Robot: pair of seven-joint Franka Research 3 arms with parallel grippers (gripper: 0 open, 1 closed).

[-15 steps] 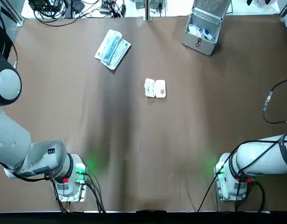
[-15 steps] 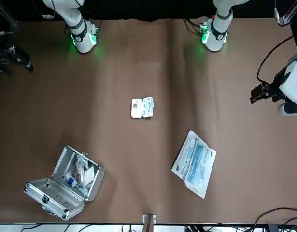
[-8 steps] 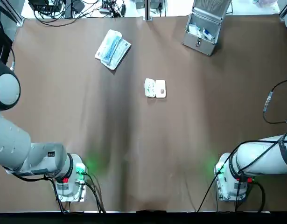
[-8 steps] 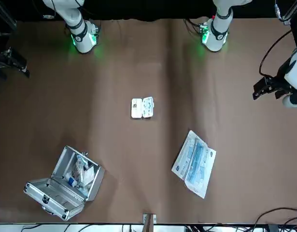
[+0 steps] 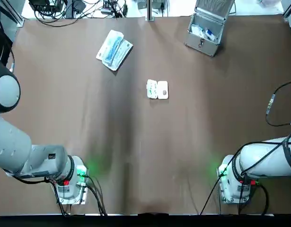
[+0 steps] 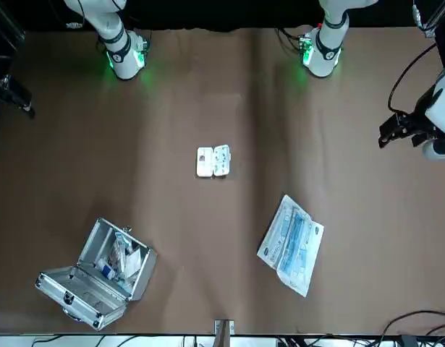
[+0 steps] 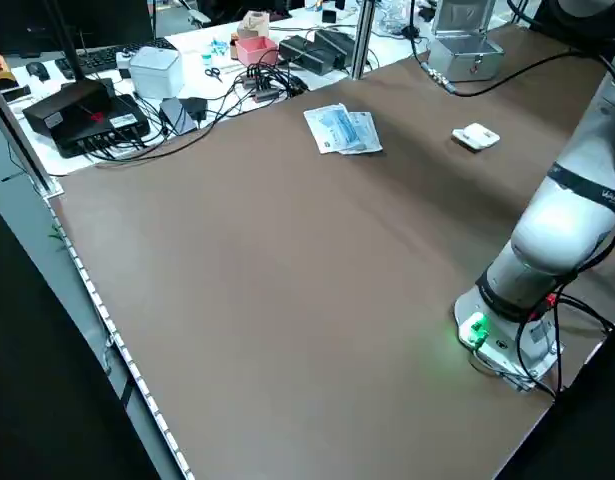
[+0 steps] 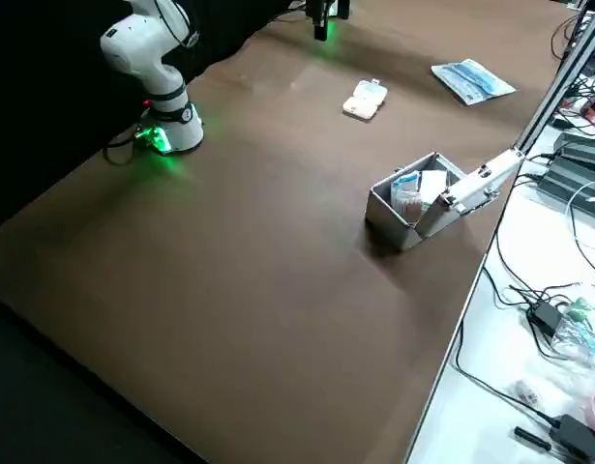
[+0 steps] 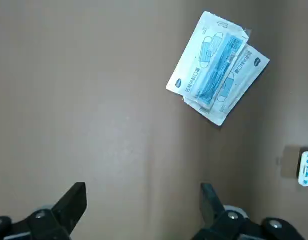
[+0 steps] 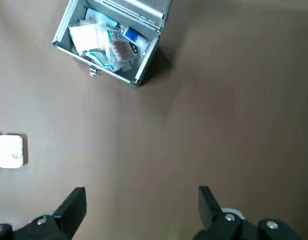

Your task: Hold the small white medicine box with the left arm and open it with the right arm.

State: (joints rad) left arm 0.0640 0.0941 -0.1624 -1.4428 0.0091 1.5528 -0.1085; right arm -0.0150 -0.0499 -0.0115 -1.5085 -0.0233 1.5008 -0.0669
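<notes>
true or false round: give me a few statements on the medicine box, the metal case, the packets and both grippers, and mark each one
1. The small white plastic medicine box lies opened flat on the brown table. True.
2. The left gripper is shut on the medicine box. False: it is open, empty and well away from the box.
3. The silver metal case has its lid shut. False: the lid is up and the contents show.
4. The blue and white flat packets lie apart from the medicine box. True.
5. The right gripper is open and holds nothing. True.
</notes>
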